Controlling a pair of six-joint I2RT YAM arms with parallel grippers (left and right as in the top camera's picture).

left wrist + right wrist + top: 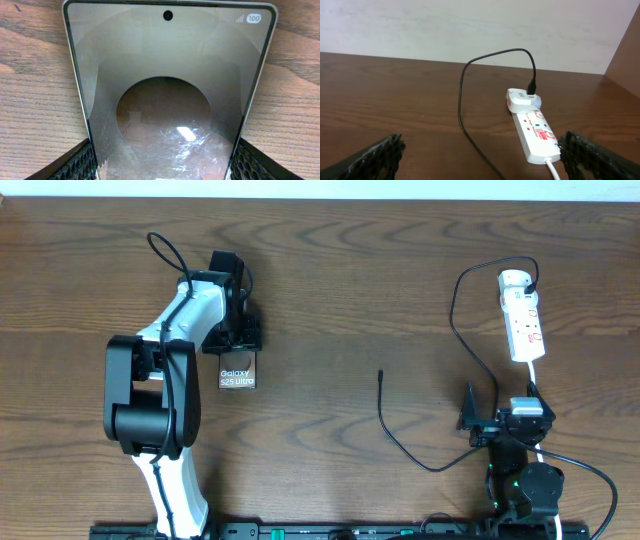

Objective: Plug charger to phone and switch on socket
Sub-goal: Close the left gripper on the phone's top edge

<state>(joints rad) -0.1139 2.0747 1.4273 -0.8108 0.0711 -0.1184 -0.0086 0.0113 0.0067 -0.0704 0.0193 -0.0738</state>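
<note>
- Dark brown-grey phone point(238, 370) is sitting left of centre on the wooden table point(330, 270), its white lettering facing up.
- Left gripper point(162, 160) is clamping the phone, its textured pads point(75, 162) pressing against both long edges around the middle.
- Black charger point(405, 445) is trailing across the right half of the table, its connector tip point(381, 376) resting on bare wood, well apart from the phone.
- Its other end is sitting plugged into a white adapter point(520, 98) at the far end of the socket point(536, 134).
- White socket is lying near the table's far right side, just beyond the right gripper point(481, 145).
- Right gripper is hovering with its jaws standing wide apart, holding nothing and facing the socket.
</note>
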